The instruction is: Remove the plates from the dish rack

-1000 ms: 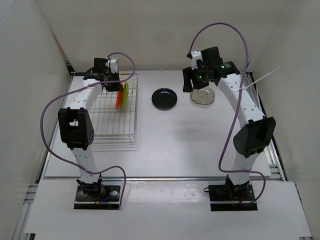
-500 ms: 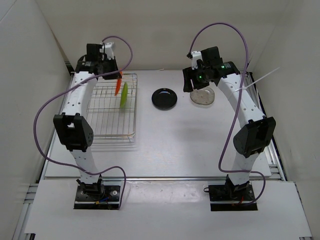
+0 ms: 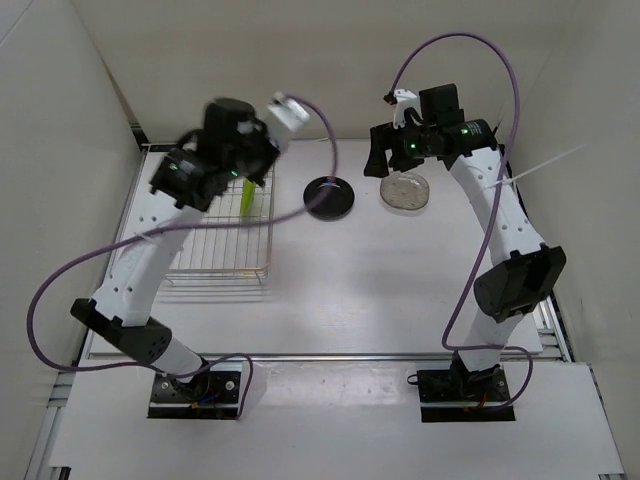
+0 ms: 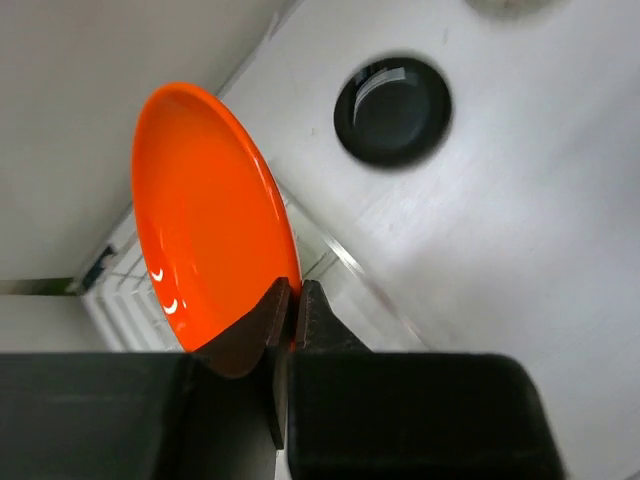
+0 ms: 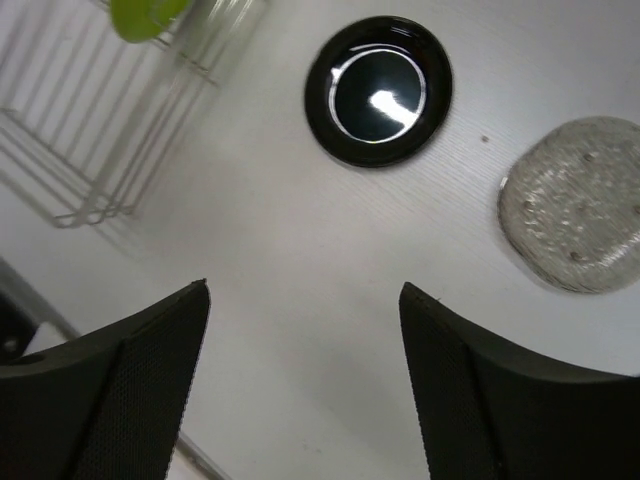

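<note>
My left gripper (image 4: 292, 290) is shut on the rim of a red-orange plate (image 4: 210, 220) and holds it on edge, high above the right side of the wire dish rack (image 3: 215, 245). From above, the left gripper (image 3: 250, 160) is blurred and hides that plate. A lime green plate (image 3: 247, 195) stands on edge in the rack and shows in the right wrist view (image 5: 145, 15). A black plate (image 3: 330, 196) and a clear glassy plate (image 3: 405, 192) lie flat on the table. My right gripper (image 5: 304, 290) is open and empty above the table, near them.
White walls close in the table on the left, back and right. The rack's corner (image 5: 95, 160) lies left of the black plate (image 5: 378, 90), and the clear plate (image 5: 575, 205) lies to its right. Purple cables loop off both arms.
My left arm lifted the red-orange plate out of the rack and swung it up and to the right. Only the green plate stays in the rack. My right gripper rose slightly.
</note>
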Controlling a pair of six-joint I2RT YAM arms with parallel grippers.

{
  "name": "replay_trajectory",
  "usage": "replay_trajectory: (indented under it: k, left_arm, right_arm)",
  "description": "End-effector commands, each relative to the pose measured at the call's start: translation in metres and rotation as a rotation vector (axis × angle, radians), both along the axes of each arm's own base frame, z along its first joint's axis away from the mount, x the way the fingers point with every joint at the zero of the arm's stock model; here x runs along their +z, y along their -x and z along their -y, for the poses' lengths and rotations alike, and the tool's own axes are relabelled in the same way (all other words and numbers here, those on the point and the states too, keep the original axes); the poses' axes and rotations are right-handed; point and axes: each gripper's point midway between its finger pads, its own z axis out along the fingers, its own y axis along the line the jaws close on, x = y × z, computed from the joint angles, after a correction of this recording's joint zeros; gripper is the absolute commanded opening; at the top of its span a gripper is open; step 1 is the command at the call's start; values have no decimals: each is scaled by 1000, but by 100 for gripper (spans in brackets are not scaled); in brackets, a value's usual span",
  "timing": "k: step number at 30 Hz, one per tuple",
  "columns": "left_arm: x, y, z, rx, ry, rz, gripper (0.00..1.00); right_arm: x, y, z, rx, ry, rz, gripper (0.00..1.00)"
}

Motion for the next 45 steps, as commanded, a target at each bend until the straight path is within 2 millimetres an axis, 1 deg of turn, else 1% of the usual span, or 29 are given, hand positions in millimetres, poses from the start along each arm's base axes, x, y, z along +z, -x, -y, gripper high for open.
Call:
replay_trajectory:
  k: [1, 2, 3, 4, 5, 6, 7, 8, 9, 12, 13, 16, 18, 20, 24, 25, 27, 28, 29, 30, 33, 34, 35, 37, 40, 42, 43, 44, 45]
  left_arm:
    - [-27, 4, -21, 119, -525, 170, 11]
    - [-31, 7, -15, 116, -606, 202, 11]
    - [-30, 18, 2, 74, -656, 252, 11]
    - [-20, 19, 5, 102, -677, 315, 11]
    - [-36, 23, 11, 32, -799, 342, 11]
    - [-37, 34, 28, -21, -835, 403, 11]
    - [-31, 41, 29, -20, -866, 462, 11]
    - [-42, 42, 40, -68, -948, 516, 11]
    - [-45, 52, 55, -113, -966, 550, 11]
    - [-48, 70, 78, -193, -992, 593, 11]
    - [-51, 79, 92, -227, -998, 615, 11]
    - [-57, 91, 118, -268, -999, 639, 11]
    - [-48, 97, 127, -271, -961, 655, 11]
    - [-54, 101, 137, -288, -975, 658, 11]
    - [-53, 100, 143, -279, -957, 657, 11]
    - [-54, 100, 143, -275, -948, 653, 11]
    - [-58, 100, 144, -283, -964, 647, 11]
    - [-59, 100, 144, -279, -953, 643, 11]
    - [-60, 100, 143, -283, -961, 640, 11]
    - [-66, 100, 145, -288, -971, 630, 11]
    - [-66, 100, 145, -285, -963, 614, 11]
    - [-63, 100, 145, -280, -954, 612, 11]
    - [-68, 100, 146, -283, -960, 601, 11]
    - [-65, 101, 146, -284, -939, 592, 11]
    - [-77, 101, 148, -302, -956, 561, 11]
    - [-74, 101, 149, -294, -941, 561, 11]
    - [-72, 102, 148, -295, -943, 560, 14]
    - [-71, 101, 150, -287, -927, 551, 27]
    - [-70, 99, 148, -285, -921, 540, 48]
  right_arm:
    - [64, 42, -19, 165, -190, 57, 86]
    - [67, 47, -23, 202, -209, 56, 88]
    - [70, 57, -27, 243, -241, 44, 90]
    - [75, 62, -28, 249, -260, 44, 91]
    - [72, 64, -29, 260, -267, 27, 94]
    - [77, 69, -30, 272, -278, 36, 96]
    - [81, 73, -30, 282, -286, 46, 98]
    - [84, 74, -32, 295, -305, 43, 100]
    - [84, 78, -32, 288, -311, 32, 100]
    - [81, 80, -34, 298, -325, 22, 100]
    - [77, 79, -34, 297, -325, 17, 100]
    - [70, 79, -35, 302, -327, -1, 98]
    - [66, 79, -35, 300, -325, -12, 93]
    - [64, 78, -36, 295, -329, -18, 90]
    - [66, 81, -37, 311, -341, -22, 70]
    - [66, 81, -37, 311, -341, -22, 57]
    - [66, 81, -37, 311, -341, -22, 40]
    - [66, 81, -37, 311, -341, -22, 27]
    - [66, 81, -37, 311, -341, -22, 22]
    - [66, 81, -37, 306, -344, -29, 18]
    - [59, 82, -37, 302, -341, -50, 15]
    - [62, 84, -36, 304, -342, -41, 9]
    - [58, 84, -36, 302, -341, -52, 9]
    - [56, 83, -37, 302, -341, -52, 4]
    - [55, 81, -36, 293, -333, -49, 0]
    - [52, 79, -35, 284, -327, -46, 0]
    - [53, 79, -35, 279, -331, -54, 0]
    - [54, 78, -36, 280, -333, -46, 0]
    - [52, 75, -34, 255, -322, -46, 0]
